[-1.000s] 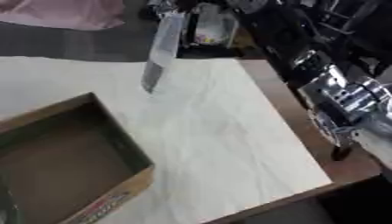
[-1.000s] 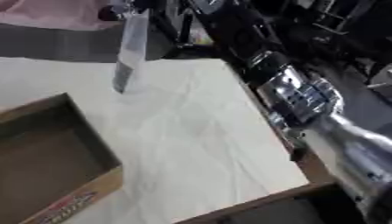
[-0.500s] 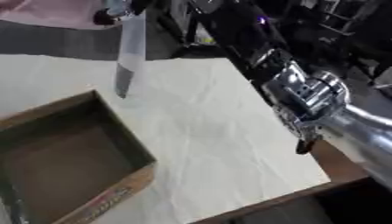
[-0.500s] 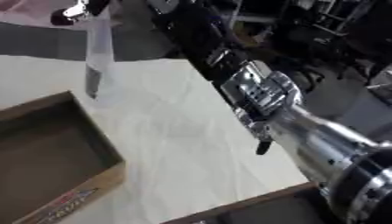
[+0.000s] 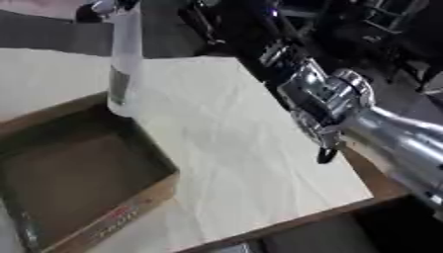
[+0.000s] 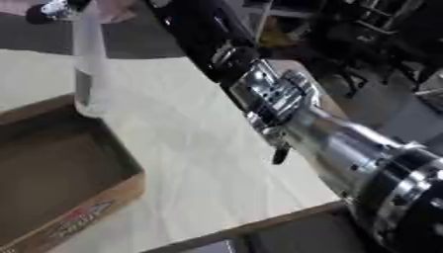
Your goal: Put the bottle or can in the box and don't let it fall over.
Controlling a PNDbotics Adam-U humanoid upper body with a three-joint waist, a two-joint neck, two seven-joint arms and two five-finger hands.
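A tall clear bottle (image 5: 125,59) with a dark label hangs nearly upright, its base just above the far right rim of the open cardboard box (image 5: 166,170). My right hand (image 5: 102,7) shows only in part at the top edge and is shut on the bottle's cap. Its silver and black arm (image 5: 346,106) runs from the lower right up across the table's right side. Nothing lies inside the box. My left hand shows in neither view.
A white cloth covers the table (image 5: 234,148), whose right and front edges lie close by. Dark chairs and gear (image 6: 363,34) stand beyond the right edge. The box's front wall carries a red label (image 6: 78,220).
The bottle has travelled left from over the bare cloth to the box's far rim and gone from tilted to nearly upright. The camera view has also shifted.
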